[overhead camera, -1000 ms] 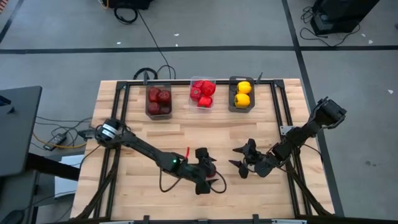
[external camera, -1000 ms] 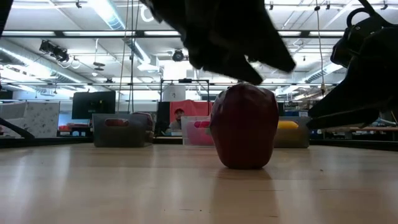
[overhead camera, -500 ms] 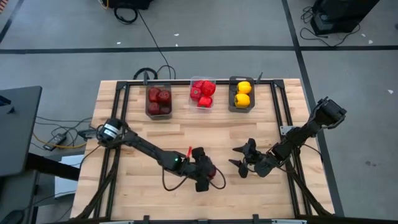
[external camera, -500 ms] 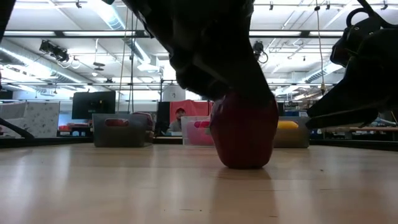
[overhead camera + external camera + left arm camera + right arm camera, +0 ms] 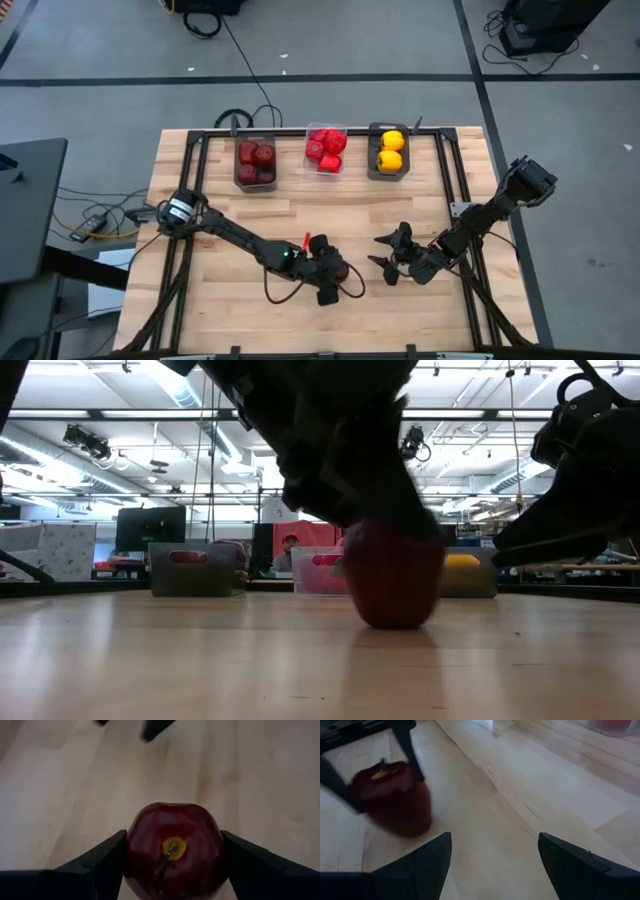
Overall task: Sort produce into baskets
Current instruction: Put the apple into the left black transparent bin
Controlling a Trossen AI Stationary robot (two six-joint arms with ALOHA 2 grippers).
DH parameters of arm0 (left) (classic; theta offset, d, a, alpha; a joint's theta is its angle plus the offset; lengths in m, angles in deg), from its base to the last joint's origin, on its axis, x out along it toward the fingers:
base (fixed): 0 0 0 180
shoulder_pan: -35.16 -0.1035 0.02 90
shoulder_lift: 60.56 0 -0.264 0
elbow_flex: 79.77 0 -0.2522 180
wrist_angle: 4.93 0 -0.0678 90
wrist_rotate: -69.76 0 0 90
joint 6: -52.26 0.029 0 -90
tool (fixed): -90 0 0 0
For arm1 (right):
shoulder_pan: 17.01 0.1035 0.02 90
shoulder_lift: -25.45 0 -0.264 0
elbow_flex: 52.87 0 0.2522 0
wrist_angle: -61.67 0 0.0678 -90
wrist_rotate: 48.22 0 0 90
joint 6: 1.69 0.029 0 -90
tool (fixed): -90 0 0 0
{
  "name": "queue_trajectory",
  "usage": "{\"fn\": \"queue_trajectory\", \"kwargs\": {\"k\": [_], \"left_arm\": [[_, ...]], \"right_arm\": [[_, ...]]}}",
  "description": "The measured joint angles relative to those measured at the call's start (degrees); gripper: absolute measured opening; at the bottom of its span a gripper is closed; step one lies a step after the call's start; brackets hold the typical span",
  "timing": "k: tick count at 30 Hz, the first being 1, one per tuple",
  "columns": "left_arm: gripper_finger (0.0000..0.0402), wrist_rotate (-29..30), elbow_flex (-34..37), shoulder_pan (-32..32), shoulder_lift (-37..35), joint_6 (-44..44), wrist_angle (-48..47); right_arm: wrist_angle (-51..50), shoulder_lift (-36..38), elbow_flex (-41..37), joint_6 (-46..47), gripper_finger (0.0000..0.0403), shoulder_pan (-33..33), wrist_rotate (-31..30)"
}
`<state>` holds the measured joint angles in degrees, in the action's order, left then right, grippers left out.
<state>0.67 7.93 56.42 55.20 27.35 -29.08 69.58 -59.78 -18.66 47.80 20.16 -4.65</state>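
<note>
Where the wooden table [image 5: 420,215] lies bare:
Left gripper [image 5: 172,851]: fingers flank, touch maroon apple [image 5: 173,847]; grip unconfirmed.
Right gripper [image 5: 387,254]: open, beside apple.
Baskets: far edge.

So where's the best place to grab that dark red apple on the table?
Across its widest middle, coming from above. The apple stands upright on the table, stem up, so its rounded flanks are free on both sides. The left gripper already straddles it that way, a finger against each flank.
</note>
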Motion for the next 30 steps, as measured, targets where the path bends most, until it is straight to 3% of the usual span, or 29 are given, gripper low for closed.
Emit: {"fn": "queue_trajectory", "kwargs": {"k": [10, 14, 25, 30], "left_arm": [[0.0294, 11.46, 0.13, -5.64, -8.21, -7.83, -23.41], [0.0294, 13.13, 0.13, -9.69, -12.18, -8.38, -31.06], [0.0295, 17.52, 0.14, -23.01, -23.32, -5.57, -46.69], [0.0295, 18.65, 6.56, -30.08, -31.99, -5.59, -44.77]], "right_arm": [[-0.53, 0.00, 0.00, 0.05, 0.0307, 0.00, 0.01], [-0.62, 0.00, 0.00, 0.07, 0.0307, 0.00, 0.02], [-0.87, 0.00, 0.00, 0.09, 0.0307, 0.13, 0.02], [-1.45, 0.00, 0.00, 1.56, 0.0307, 1.21, 0.02]]}}
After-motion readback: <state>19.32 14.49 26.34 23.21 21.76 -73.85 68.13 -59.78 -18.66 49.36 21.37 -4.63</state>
